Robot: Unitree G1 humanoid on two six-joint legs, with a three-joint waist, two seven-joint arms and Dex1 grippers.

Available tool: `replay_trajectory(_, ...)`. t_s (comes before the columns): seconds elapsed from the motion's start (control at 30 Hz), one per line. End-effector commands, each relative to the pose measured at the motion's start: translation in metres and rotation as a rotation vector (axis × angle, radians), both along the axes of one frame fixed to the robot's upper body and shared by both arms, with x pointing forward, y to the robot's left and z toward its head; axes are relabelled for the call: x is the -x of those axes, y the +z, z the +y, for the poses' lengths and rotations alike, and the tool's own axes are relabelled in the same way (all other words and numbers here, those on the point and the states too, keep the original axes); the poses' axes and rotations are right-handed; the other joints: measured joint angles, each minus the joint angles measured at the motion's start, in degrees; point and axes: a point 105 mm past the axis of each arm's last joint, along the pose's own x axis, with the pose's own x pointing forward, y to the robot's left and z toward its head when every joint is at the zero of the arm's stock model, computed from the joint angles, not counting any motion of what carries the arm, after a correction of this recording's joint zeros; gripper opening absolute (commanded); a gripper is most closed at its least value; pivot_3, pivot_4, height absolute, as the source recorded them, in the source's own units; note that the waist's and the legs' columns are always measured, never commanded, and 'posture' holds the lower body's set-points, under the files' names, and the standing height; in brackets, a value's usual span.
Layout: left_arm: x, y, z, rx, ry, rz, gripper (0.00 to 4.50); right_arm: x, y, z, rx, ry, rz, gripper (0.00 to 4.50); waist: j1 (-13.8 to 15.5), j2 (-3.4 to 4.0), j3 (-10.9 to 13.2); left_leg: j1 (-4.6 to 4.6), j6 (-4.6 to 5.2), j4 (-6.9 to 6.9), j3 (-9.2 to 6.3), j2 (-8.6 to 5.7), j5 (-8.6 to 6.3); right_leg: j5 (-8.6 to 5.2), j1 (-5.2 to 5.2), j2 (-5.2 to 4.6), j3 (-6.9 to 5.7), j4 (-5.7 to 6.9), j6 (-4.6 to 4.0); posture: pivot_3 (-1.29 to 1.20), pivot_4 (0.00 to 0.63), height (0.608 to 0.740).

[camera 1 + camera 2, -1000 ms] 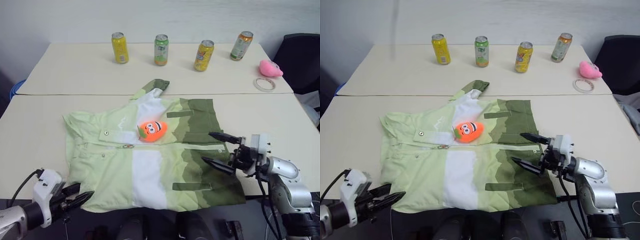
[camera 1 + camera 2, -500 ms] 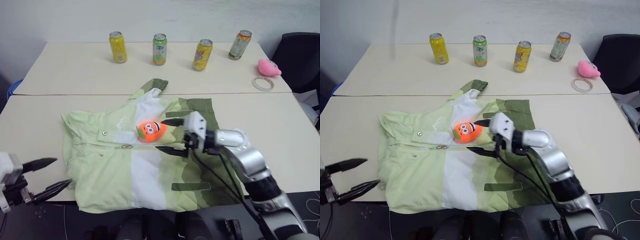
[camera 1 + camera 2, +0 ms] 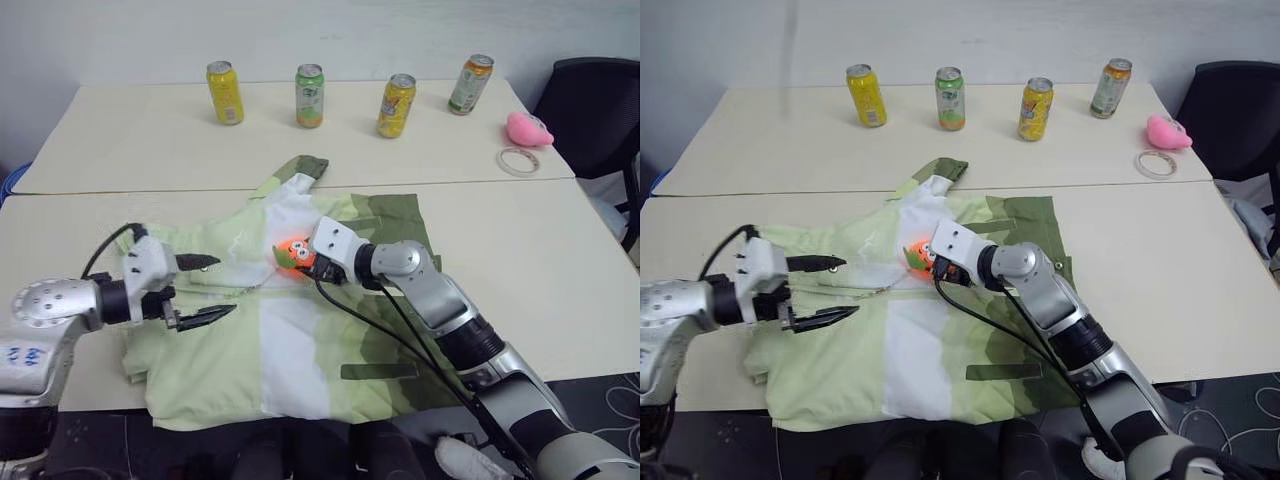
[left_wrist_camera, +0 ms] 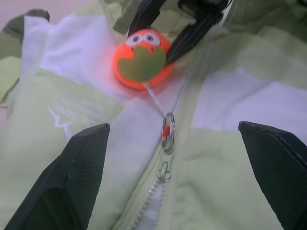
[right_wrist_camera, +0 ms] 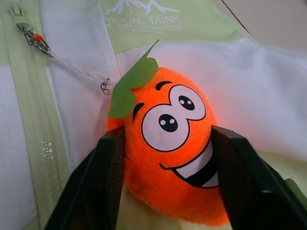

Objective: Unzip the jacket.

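- Right fingers (image 5: 168, 182) pinch the orange charm (image 5: 170, 143) from both sides.
- Left fingers (image 3: 205, 290) gape wide, empty, above the jacket (image 3: 290, 350).
- Jacket lies flat on the surface (image 3: 520, 260) beneath both.

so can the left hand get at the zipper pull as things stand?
Probably yes. The left hand is open and hovers over the jacket, pointing at the zipper pull, which lies bare. The right hand pinches the orange charm beside it, off the pull.
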Motion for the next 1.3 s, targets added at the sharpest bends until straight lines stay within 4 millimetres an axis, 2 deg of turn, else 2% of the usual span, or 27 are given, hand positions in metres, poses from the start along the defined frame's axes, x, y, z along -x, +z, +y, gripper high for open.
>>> replay_trajectory(0.03,-0.012,-0.001,0.002,-0.020,0.020,-0.037,4.50,-0.003,0.006,-0.010,0.007,-0.006,-0.032,1.42,0.03,0.00,0.00,-0.01,0.00,0.02,0.00,0.01,0.01,0.00,0.00,0.00,0.00,0.00,0.00,0.00,0.150,0.740)
replay_trajectory(0.17,-0.023,-0.025,0.000,-0.019,0.045,0.035,4.50,-0.006,0.011,-0.029,-0.007,-0.022,-0.052,0.15,0.53,0.00,0.00,0.00,0.03,0.05,-0.01,-0.02,0.05,0.02,0.02,-0.05,0.02,0.06,0.03,0.00,0.150,0.740)
replay_trajectory(0.3,-0.034,-0.056,0.006,0.044,0.129,0.178,4.50,-0.006,0.015,-0.068,-0.008,-0.064,-0.049,0.04,1.65,-0.03,-0.01,-0.02,0.12,0.09,-0.02,-0.11,0.09,0.04,0.02,-0.03,-0.01,0.09,0.07,0.00,0.150,0.740)
replay_trajectory(0.4,-0.034,-0.077,0.018,-0.009,0.176,0.224,4.50,-0.006,0.018,-0.097,-0.007,-0.116,-0.051,0.04,1.70,-0.03,-0.02,0.03,0.18,0.14,-0.08,-0.14,0.12,0.06,0.17,-0.10,-0.04,0.05,0.12,0.00,0.150,0.740)
replay_trajectory(0.5,-0.033,-0.094,0.028,-0.055,0.228,0.256,4.50,-0.002,0.022,-0.145,-0.006,-0.213,-0.062,0.04,1.59,0.02,-0.05,0.20,0.17,0.14,-0.14,-0.13,0.13,0.07,0.39,-0.19,-0.07,-0.02,0.14,0.00,0.150,0.740)
replay_trajectory(0.57,-0.029,-0.097,0.029,-0.052,0.229,0.266,4.50,0.003,0.019,-0.185,0.038,-0.312,-0.052,0.04,1.59,0.07,-0.07,0.24,0.16,0.11,-0.12,-0.11,0.13,0.08,0.39,-0.21,-0.04,-0.02,0.15,0.00,0.150,0.740)
replay_trajectory(0.67,-0.024,-0.101,0.031,-0.057,0.225,0.273,4.50,0.011,0.014,-0.232,0.103,-0.436,-0.045,0.04,1.54,0.17,-0.13,0.31,0.14,0.07,-0.10,-0.10,0.14,0.08,0.45,-0.23,-0.03,-0.03,0.15,0.00,0.150,0.740)
replay_trajectory(0.8,-0.017,-0.107,0.035,-0.054,0.245,0.287,4.50,0.034,0.006,-0.338,0.170,-0.764,-0.054,0.04,1.52,0.23,-0.17,0.92,0.10,-0.23,0.08,-0.07,0.13,0.06,0.87,-0.23,0.08,-0.21,0.16,0.00,0.150,0.740)
replay_trajectory(0.93,-0.022,-0.105,0.036,-0.074,0.268,0.236,4.50,0.045,0.016,-0.394,0.181,-0.955,-0.156,0.04,1.23,0.43,-0.29,1.79,0.05,-0.82,0.36,-0.07,0.10,0.05,1.47,-0.23,0.28,-0.79,0.18,0.00,0.150,0.740)
replay_trajectory(1.03,-0.028,-0.098,0.033,-0.066,0.267,0.200,4.50,0.043,0.029,-0.411,0.135,-1.044,-0.225,0.04,1.21,0.73,-0.38,1.93,-0.09,-0.94,0.47,-0.01,0.11,0.02,1.48,-0.21,0.41,-0.81,0.24,0.00,0.150,0.740)
replay_trajectory(1.1,-0.030,-0.095,0.029,-0.062,0.246,0.178,4.50,0.039,0.030,-0.410,0.104,-1.046,-0.226,0.04,1.32,0.90,-0.42,1.92,-0.14,-0.95,0.49,0.00,0.15,0.01,1.44,-0.21,0.43,-0.79,0.25,0.00,0.150,0.740)
replay_trajectory(1.23,-0.032,-0.088,0.022,-0.023,0.220,0.140,4.50,0.036,0.011,-0.378,-0.012,-0.909,-0.090,0.04,1.61,0.91,-0.43,1.87,-0.17,-0.93,0.40,0.05,0.16,0.01,1.40,-0.19,0.37,-0.75,0.24,0.00,0.150,0.740)
replay_trajectory(1.3,-0.031,-0.077,0.020,0.038,0.217,0.130,4.50,0.039,0.003,-0.364,-0.097,-0.872,-0.012,0.55,1.60,0.90,-0.42,1.82,-0.16,-0.93,0.35,0.05,0.15,0.01,1.42,-0.19,0.34,-0.77,0.24,0.00,0.150,0.740)
